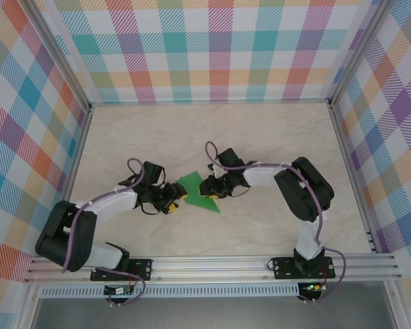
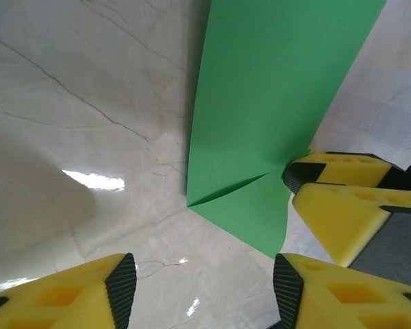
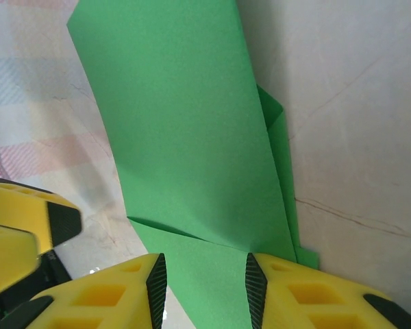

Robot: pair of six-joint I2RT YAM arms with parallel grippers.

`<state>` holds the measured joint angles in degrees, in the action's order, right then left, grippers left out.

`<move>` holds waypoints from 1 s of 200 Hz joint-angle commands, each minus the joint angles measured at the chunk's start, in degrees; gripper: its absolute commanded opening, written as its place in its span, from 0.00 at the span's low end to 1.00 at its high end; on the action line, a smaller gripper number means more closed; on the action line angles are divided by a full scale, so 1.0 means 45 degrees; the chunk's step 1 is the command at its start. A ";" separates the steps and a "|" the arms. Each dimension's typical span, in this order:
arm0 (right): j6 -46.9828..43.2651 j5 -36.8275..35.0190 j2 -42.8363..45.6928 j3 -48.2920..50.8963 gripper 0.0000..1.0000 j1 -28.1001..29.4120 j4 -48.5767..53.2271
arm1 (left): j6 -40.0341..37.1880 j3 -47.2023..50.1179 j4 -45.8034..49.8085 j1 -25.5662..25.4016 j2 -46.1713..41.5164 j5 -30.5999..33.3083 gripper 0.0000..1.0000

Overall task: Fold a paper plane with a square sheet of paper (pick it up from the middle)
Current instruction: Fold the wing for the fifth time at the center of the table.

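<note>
Left gripper [image 2: 198, 284]: fingers apart, nothing between them; a corner of the paper [image 2: 274, 103] lies just beside one fingertip. Right gripper [image 3: 205, 281]: fingers partly closed, paper between them; cannot tell whether it is pinched. Beyond both sets of fingers the creased paper stretches away over the table [image 2: 75, 123].

Far table [image 1: 212, 130]: stood bare, passage free.
Centre: left gripper [image 1: 178, 197] and right gripper [image 1: 209, 188] crowded the green paper [image 1: 194, 186].
Sides: checked walls [image 1: 27, 137] barred passage.
</note>
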<state>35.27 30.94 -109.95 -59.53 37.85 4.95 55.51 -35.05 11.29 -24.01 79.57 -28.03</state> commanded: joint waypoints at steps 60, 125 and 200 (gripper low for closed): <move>0.0763 0.1153 -0.0253 0.0762 0.38 -0.0635 -0.1091 | 0.0712 -0.0685 -0.1328 -0.0680 0.1484 -0.0138 0.41; 0.0951 0.1566 -0.0256 0.0865 0.38 -0.0773 -0.1386 | 0.0712 -0.0981 -0.1800 -0.0709 0.2144 -0.0327 0.36; 0.0946 0.2024 0.0254 0.0934 0.41 -0.0834 -0.1765 | 0.1200 -0.0790 -0.3118 -0.0718 0.2145 -0.0762 0.23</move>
<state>39.94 38.11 -110.00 -56.23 34.44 -1.37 59.75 -38.44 0.01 -26.55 89.49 -30.02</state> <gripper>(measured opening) 0.409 0.263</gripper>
